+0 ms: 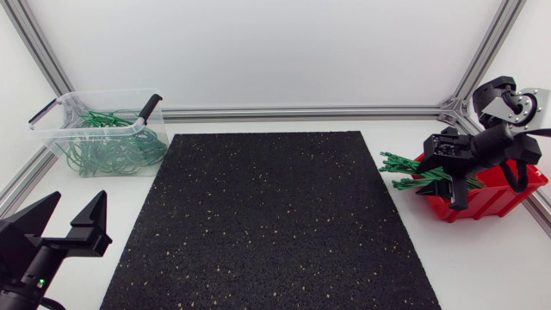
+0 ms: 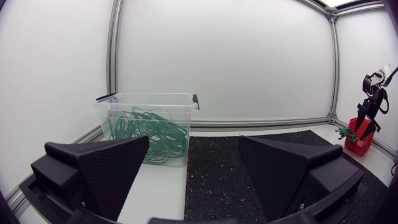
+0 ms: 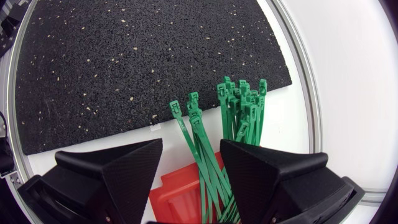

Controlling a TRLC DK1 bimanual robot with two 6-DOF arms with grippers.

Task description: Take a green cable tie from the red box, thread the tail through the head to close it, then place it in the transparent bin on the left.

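- Table (image 1: pixel 482 267): white surface, with a black speckled mat (image 1: pixel 267 224) covering its middle from the far side to the near edge.
- Transparent bin (image 1: pixel 60 129): stands at the far left corner of the table, just beside the mat's far left corner. It has a black handle at each end and no lid on it. Inside lies a loose heap of looped green ties (image 1: pixel 112 146).
- Red box (image 1: pixel 495 194): stands at the right edge of the table, off the mat.
- Green cable ties (image 1: pixel 405 168): a straight bundle sticks out of the red box toward the mat. Their heads fan out over the white table and reach about as far as the mat's right edge.
- Left arm (image 1: pixel 21 267): over the near left corner of the table, well apart from the bin and the ties. The left jaws stand wide open and hold nothing; the left wrist view looks between them to the bin (image 2: pixel 149 98) and the mat (image 2: pixel 217 174).
- Right arm (image 1: pixel 508 142): comes in over the right edge, its end just above the red box.
- Right jaws: partly open. In the right wrist view several cable ties (image 3: pixel 239 109) run up out of the red box (image 3: pixel 180 196) through the gap between the two fingers. The fingers are not closed on them, and I cannot tell whether either finger touches a tie.
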